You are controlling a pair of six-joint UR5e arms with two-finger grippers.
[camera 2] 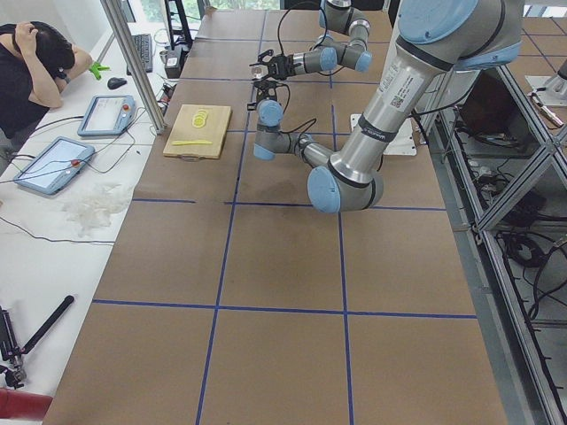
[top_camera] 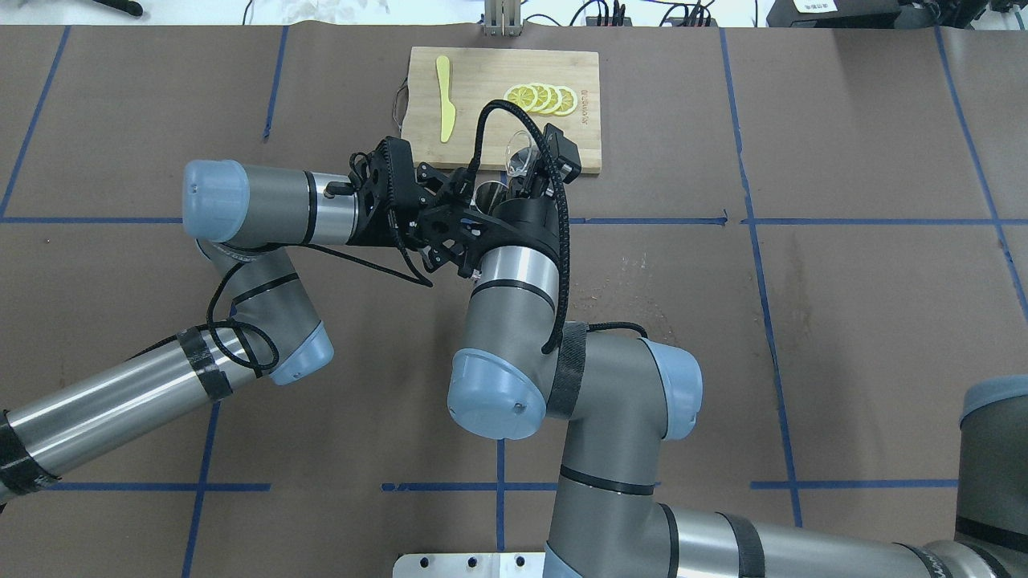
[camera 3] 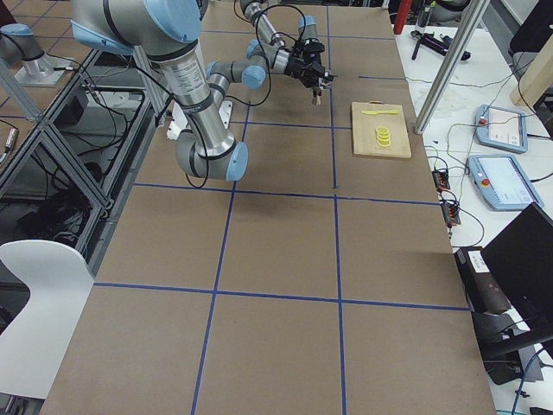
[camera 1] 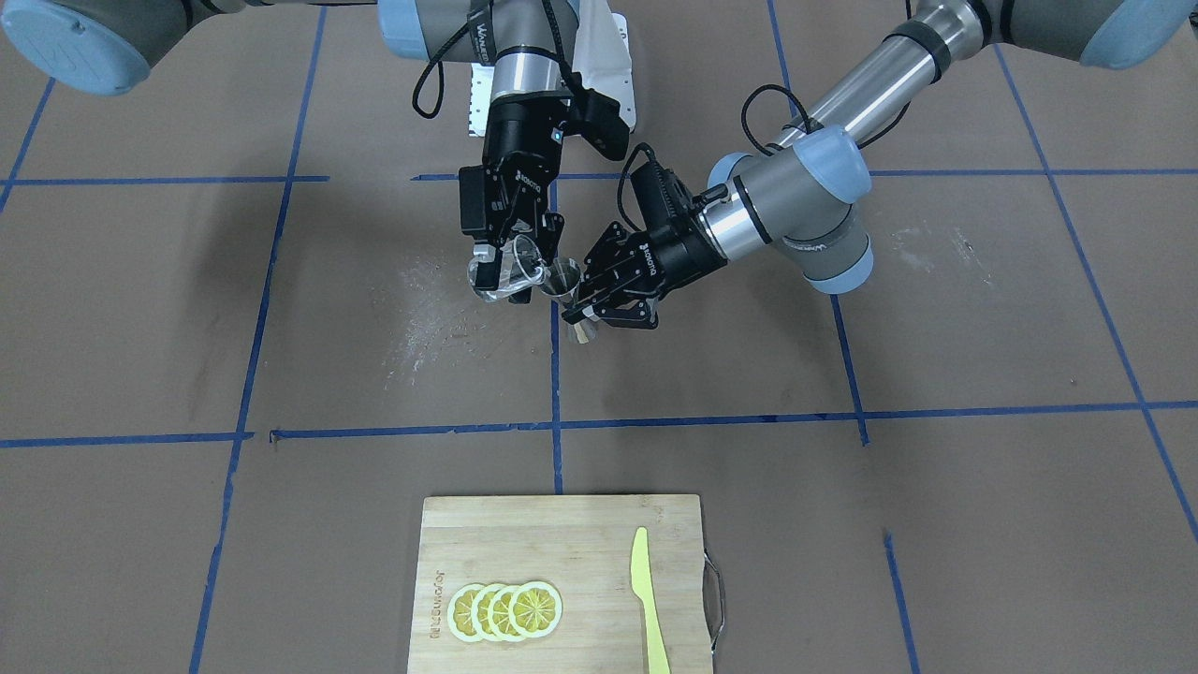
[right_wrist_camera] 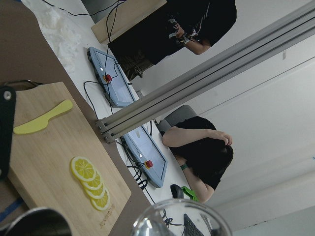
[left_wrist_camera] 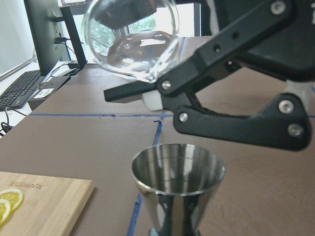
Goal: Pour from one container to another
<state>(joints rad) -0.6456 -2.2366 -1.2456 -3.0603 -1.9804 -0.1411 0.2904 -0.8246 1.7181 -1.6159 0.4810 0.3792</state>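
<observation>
The clear cup (camera 1: 513, 271) hangs tilted in the air, its rim leaning toward the steel jigger (camera 1: 562, 279). My right gripper (camera 1: 505, 267) is shut on the cup from the side. My left gripper (camera 1: 578, 304) comes in from the side and is shut on the jigger's narrow waist, holding it off the table. In the left wrist view the jigger (left_wrist_camera: 177, 182) stands mouth up, with the cup (left_wrist_camera: 130, 42) above and to its left. The right wrist view shows the cup's rim (right_wrist_camera: 182, 219) and the jigger's rim (right_wrist_camera: 34, 221). I cannot tell whether anything is flowing.
A wooden cutting board (camera 1: 562, 543) with lemon slices (camera 1: 505, 610) and a yellow knife (camera 1: 648, 599) lies at the table's far edge. A seated person (camera 2: 35, 62) and tablets (camera 2: 106, 113) are at a side desk.
</observation>
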